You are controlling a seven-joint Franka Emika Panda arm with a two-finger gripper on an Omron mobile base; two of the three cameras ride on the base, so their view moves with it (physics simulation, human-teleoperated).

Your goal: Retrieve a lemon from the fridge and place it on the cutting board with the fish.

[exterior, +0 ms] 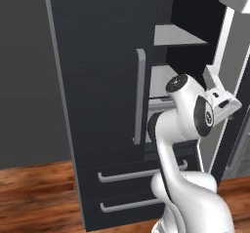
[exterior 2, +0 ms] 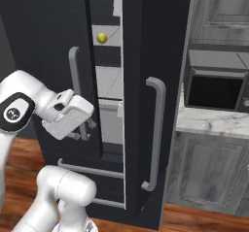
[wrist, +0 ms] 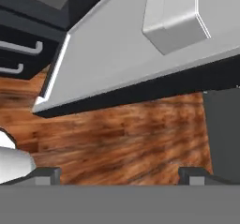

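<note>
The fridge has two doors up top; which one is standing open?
The fridge's right-hand door is swung open, showing the lemon on a pale shelf. The left door is shut flat.

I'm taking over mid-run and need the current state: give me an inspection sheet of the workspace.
Surface: wooden floor; marbled counter at right.
Job's things: fridge, right door open; lemon on an upper shelf; cutting board nothing seen.
Clutter: nothing seen.
Grippers: gripper open, empty, low in front of the fridge opening, below the lemon's shelf.
Cables: nothing seen.
Surroundings: microwave, grey wood-grain cupboards.
</note>
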